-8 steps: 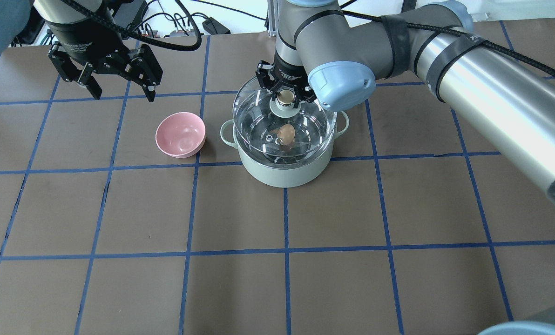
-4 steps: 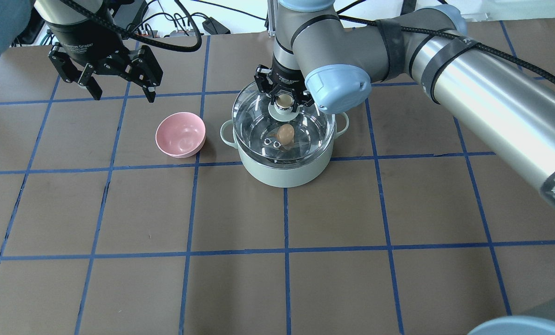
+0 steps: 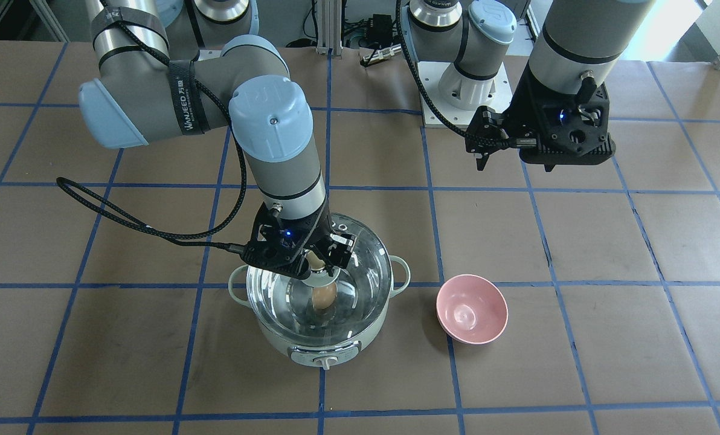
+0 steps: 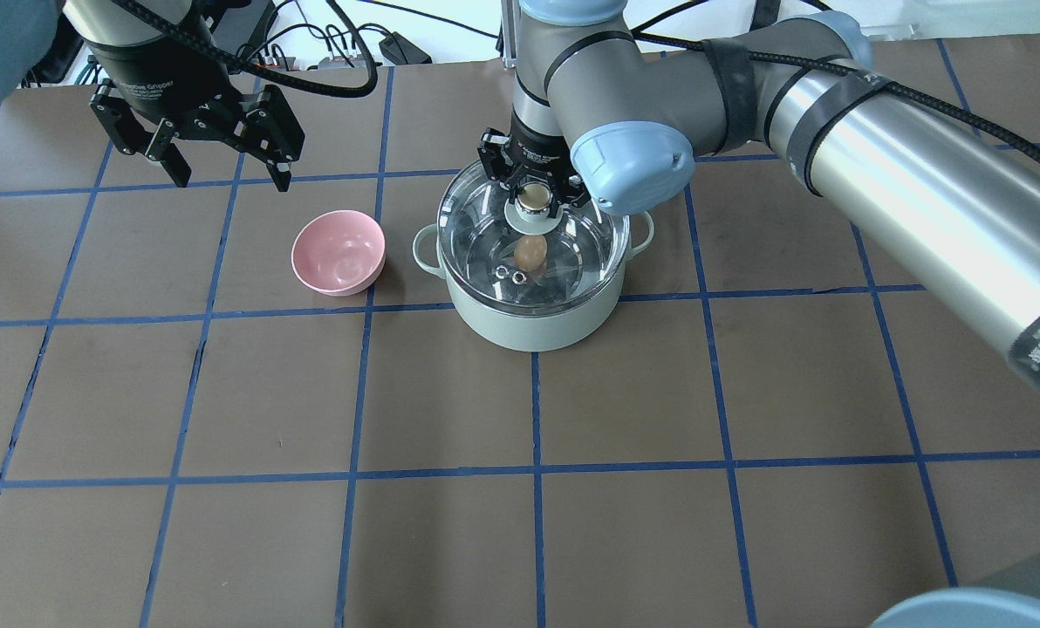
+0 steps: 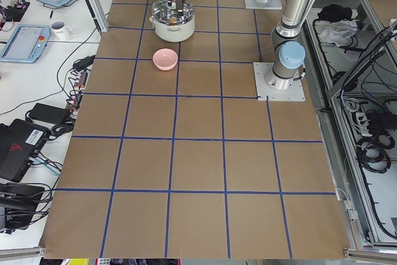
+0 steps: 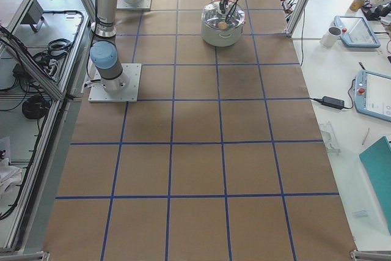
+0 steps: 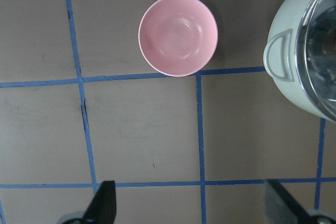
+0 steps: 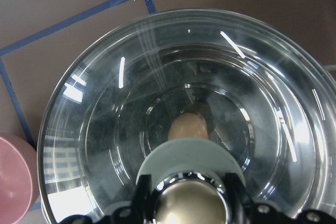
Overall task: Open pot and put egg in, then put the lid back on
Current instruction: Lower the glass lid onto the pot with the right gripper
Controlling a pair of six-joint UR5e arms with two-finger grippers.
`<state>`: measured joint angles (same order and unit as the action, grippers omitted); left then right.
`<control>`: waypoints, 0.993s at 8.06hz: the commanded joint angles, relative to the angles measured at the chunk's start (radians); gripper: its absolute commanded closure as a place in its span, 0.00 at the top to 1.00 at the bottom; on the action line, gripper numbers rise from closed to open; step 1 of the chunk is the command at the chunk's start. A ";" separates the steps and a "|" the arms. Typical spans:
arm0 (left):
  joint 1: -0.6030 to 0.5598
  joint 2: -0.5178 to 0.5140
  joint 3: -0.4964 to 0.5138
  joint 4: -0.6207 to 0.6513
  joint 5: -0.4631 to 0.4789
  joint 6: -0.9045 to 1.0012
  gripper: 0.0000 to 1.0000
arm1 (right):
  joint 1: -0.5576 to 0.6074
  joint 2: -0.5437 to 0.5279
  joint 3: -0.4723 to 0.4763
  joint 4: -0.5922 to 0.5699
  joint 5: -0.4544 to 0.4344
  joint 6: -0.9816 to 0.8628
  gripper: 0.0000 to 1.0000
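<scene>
The mint-green pot point(image 4: 529, 324) stands mid-table, its dial point(image 3: 325, 360) facing away from the robot. The tan egg point(image 4: 530, 252) lies on the pot's steel bottom and shows through the glass in the right wrist view point(image 8: 189, 127). The clear glass lid point(image 4: 476, 231) sits level at the pot's rim. My right gripper point(image 4: 535, 194) is shut on the lid's beige knob point(image 8: 190, 208). My left gripper point(image 4: 232, 180) is open and empty, hovering above the table to the far left of the pot, beyond the bowl.
An empty pink bowl point(image 4: 338, 253) stands just left of the pot; it also shows in the left wrist view point(image 7: 178, 35). Cables and boxes lie past the table's far edge point(image 4: 345, 52). Brown table with blue grid lines point(image 4: 529, 488) stretches toward the robot.
My right gripper has lowered the lid from a raised, slightly offset position down onto the pot's rim. The egg, the bowl and my left arm have not moved.
</scene>
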<state>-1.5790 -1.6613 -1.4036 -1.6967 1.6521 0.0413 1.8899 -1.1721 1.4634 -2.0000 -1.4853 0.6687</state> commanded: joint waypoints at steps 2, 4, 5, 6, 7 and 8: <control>0.001 0.000 0.000 0.000 0.000 0.002 1.00 | 0.011 -0.001 -0.002 0.006 0.000 0.018 0.07; 0.001 0.000 -0.002 0.000 0.000 0.002 1.00 | 0.011 0.002 -0.002 0.004 -0.001 0.003 0.09; 0.001 0.000 -0.002 0.000 0.000 0.002 1.00 | 0.011 0.003 0.000 0.003 -0.001 0.003 0.10; 0.001 0.000 0.000 0.000 0.000 0.002 1.00 | 0.011 0.005 0.002 0.003 -0.001 0.002 0.12; 0.001 -0.002 -0.002 0.003 0.000 -0.009 1.00 | 0.011 0.005 0.003 0.003 -0.003 0.002 0.16; 0.001 -0.002 -0.002 0.005 0.000 -0.006 1.00 | 0.011 0.006 0.003 0.001 -0.003 0.002 0.20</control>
<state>-1.5785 -1.6619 -1.4046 -1.6950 1.6521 0.0381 1.9005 -1.1680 1.4651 -1.9972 -1.4871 0.6710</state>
